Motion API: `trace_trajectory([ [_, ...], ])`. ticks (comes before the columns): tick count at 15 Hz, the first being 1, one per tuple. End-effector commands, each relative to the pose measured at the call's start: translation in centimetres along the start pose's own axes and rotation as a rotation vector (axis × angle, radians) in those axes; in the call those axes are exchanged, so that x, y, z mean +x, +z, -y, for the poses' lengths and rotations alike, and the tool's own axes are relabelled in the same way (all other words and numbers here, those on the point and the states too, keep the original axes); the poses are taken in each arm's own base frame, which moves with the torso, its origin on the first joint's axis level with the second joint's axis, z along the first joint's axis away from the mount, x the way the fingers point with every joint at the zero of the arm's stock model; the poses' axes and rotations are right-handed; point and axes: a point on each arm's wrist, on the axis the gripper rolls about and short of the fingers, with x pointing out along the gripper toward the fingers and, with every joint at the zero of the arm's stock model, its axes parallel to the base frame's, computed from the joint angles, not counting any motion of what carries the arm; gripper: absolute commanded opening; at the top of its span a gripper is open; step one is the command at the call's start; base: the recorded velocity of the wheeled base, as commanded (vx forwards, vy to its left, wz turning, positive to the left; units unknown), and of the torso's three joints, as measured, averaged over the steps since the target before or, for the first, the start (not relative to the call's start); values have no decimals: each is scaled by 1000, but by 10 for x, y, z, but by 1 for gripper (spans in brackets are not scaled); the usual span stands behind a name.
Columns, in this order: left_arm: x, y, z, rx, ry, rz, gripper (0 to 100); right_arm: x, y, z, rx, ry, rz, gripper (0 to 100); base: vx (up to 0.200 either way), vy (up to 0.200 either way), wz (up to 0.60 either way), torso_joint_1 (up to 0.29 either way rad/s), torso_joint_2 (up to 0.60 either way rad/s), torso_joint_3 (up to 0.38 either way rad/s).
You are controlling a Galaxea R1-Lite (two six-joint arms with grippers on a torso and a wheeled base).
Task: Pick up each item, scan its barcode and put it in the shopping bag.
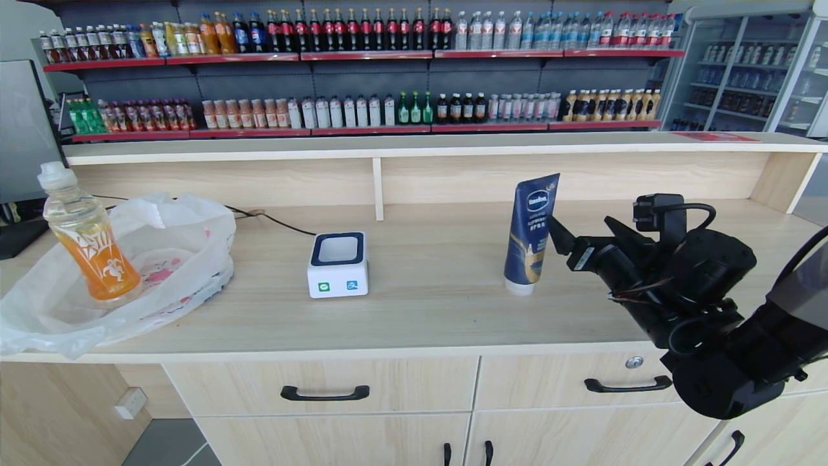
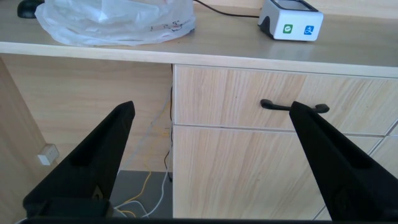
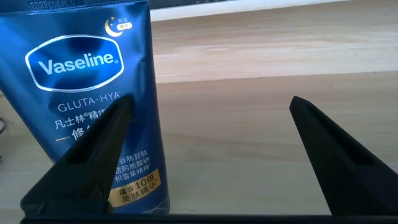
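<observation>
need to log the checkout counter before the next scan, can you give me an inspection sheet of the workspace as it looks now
surface: wooden counter, no spills seen
job's things: blue tube upright, right of centre; white scanner at centre; orange drink bottle upright at the plastic bag on the left, cannot tell if in it or on it
clutter: nothing seen
grippers: right gripper jaws open, close beside the tube, not gripping it; left gripper jaws open, below counter height, facing the drawers
cables: dark cable across the counter from behind the bag to the scanner
surroundings: shelves of drinks behind; glass-door fridge far right
</observation>
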Motion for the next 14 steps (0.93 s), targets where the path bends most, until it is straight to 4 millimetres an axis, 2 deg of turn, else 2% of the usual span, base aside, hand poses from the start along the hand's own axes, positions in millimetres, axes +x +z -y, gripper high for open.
trace_trajectory([
  [1, 0, 0, 0, 0, 0, 1, 100, 1, -3, 4, -3, -10, -7, 100, 0, 0, 0, 0, 0, 0],
  [14, 0, 0, 0, 0, 0, -1, 100, 8, -18, 6, -8, 3, -37, 100, 0, 0, 0, 0, 0, 0],
])
